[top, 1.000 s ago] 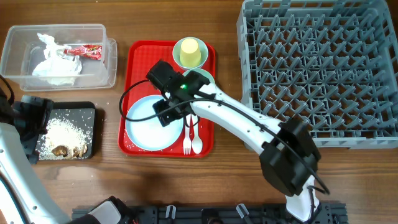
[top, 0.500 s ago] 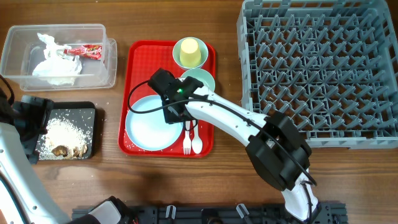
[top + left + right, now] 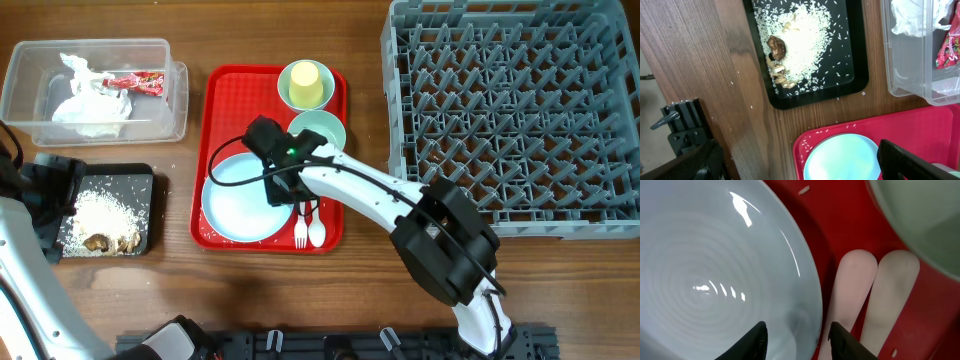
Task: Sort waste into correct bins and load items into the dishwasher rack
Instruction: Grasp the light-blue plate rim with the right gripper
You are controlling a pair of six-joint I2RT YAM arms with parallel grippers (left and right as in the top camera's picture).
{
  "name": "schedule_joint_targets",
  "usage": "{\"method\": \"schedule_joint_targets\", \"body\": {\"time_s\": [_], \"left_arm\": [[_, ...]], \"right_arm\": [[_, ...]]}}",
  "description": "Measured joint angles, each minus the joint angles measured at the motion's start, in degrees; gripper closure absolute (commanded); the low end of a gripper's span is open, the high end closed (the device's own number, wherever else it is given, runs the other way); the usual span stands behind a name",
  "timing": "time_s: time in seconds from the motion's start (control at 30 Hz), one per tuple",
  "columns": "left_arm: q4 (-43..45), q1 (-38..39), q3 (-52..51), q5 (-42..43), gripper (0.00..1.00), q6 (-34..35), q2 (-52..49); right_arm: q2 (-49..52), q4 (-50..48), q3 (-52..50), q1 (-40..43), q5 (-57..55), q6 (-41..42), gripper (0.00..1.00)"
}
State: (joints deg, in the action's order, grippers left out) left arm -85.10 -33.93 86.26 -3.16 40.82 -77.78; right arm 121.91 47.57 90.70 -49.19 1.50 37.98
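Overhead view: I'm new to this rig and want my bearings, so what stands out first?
The big grey dishwasher rack fills the top right corner. At centre, on the bright red tray, the right gripper straddles the rim of the pale blue plate. A black tray of rice sits at left.

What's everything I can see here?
rack: 1, grey, right
red tray: 1, red, middle
plate: 1, pale blue, on red tray
cup: 1, yellow-green, on red tray
bowls: 2, pale green, one under cup, one beside it
fork, spoon: 1 each, white, beside plate
tub: 1, clear, left
napkin: 1, white, in tub
wrapper: 1, red-and-white, in tub
black tray: 1, black, left
rice: heap, white, in black tray
left fingers: 2, black, open
right fingers: 2, black, astride plate's rim
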Motion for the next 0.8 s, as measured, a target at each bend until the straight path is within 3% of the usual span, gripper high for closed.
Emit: {"method": "schedule_joint_targets", "body": {"time_s": [0.8], "left_arm": [[0.0, 0.0, 0.0, 0.0, 0.00, 0.0, 0.0]], "right_arm": [[0.0, -4.3, -4.4, 0.0, 3.5, 1.2, 0.70]]}}
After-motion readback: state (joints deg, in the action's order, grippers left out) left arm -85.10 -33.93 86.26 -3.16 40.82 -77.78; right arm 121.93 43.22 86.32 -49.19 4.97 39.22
